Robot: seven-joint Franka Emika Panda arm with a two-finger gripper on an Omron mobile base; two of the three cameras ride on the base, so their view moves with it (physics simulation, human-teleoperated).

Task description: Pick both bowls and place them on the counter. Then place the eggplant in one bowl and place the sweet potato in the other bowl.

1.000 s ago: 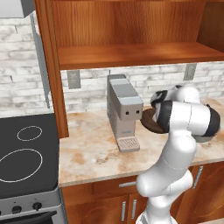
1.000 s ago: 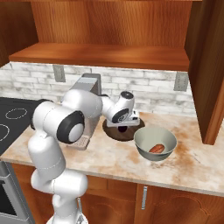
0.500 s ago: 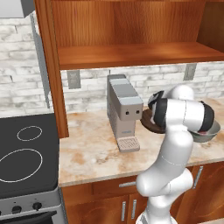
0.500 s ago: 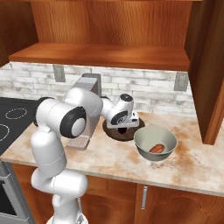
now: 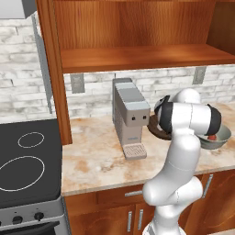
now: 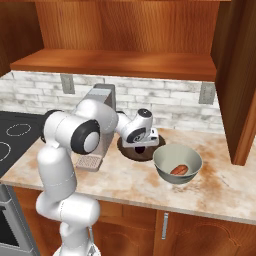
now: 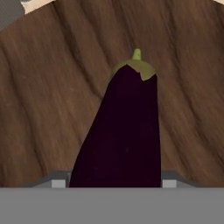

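We saw the hand had sunk a little over the last second. The gripper (image 6: pixel 143 146) came lower over the wooden bowl (image 6: pixel 129 153), while both bowls and the sweet potato kept their places on the counter (image 6: pixel 120 176).

In the hand view the eggplant (image 7: pixel 122 127) filled the gap between the two fingertips (image 7: pixel 59 183), its flanks meeting them on either side. We judged the fingers were pinching it, spread only as far as its width. Its green stem pointed away from the fingers, ahead of them. The dark wood grain of the bowl lay straight beyond the fingers on every side of the eggplant, looking close. We could not tell whether the eggplant already touched the wood.

Off to one side of the fingers, just beside the wooden bowl, stood the grey-green bowl (image 6: pixel 165 168) with the sweet potato (image 6: pixel 179 170) lying inside it. The coffee machine (image 5: pixel 130 117) stood on the fingers' other side.

For the task this meant much was settled: both bowls were on the counter and one vegetable was already in its bowl. We took the descent as the final placing step. What seemed left was to let the eggplant down onto the wood, part the fingers and lift away without dragging it back out over the shallow rim.
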